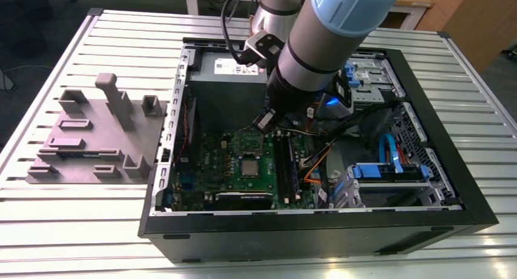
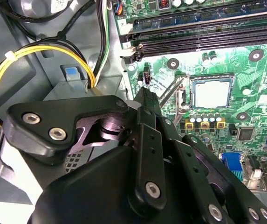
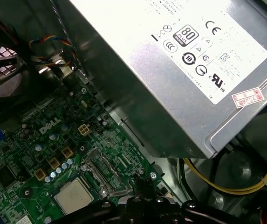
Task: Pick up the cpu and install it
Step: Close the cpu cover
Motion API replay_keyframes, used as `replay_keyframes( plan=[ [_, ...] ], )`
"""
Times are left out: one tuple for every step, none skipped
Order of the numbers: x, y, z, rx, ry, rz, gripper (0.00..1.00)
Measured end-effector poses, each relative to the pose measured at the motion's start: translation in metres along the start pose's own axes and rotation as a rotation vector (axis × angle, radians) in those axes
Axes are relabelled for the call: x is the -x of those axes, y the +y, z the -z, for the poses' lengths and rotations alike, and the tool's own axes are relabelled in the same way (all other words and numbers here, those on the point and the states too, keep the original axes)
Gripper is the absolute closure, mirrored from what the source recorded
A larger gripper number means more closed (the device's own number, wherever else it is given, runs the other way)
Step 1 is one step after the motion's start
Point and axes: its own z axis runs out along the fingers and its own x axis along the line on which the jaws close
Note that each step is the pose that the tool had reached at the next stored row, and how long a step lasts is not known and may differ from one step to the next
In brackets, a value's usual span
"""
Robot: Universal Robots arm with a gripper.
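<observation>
While the gripper (image 2: 145,93) hangs low inside the open computer case (image 1: 452,215), its dark metal fingers pressed together with nothing between them, the cpu (image 2: 211,92) already lies flat in its socket on the green board (image 1: 242,155), just beyond the fingertips and slightly off to one side. In both wrist views it is a small square with a dull silvery top. Farther off sit long black memory slots (image 2: 208,35) and the big grey metal box (image 3: 170,70)

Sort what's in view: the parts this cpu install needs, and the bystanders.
Job: cpu, lying in its socket on the green motherboard; tool.
Bystanders: grey box, black memory slots, yellow cable, grey fixture.
</observation>
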Motion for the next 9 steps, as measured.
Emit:
replay_keyframes(
  plan=[
    [0.0001,0.0001,0.0000,0.0001,0.0003,0.001,0.90],
    [0.0001,0.0001,0.0000,0.0002,0.0006,0.003,0.90],
    [0.0002,0.0001,0.0001,0.0003,0.0010,0.004,0.90],
    [0.0002,0.0002,0.0002,0.0004,0.0013,0.006,0.90],
    [0.0002,0.0003,0.0003,0.0004,0.0017,0.007,0.90],
    [0.0003,0.0004,0.0005,0.0005,0.0022,0.008,0.90],
    [0.0004,0.0005,0.0006,0.0006,0.0025,0.010,0.90],
    [0.0005,0.0006,0.0007,0.0008,0.0028,0.012,0.90],
    [0.0006,0.0007,0.0008,0.0009,0.0034,0.014,0.90]
  ],
)
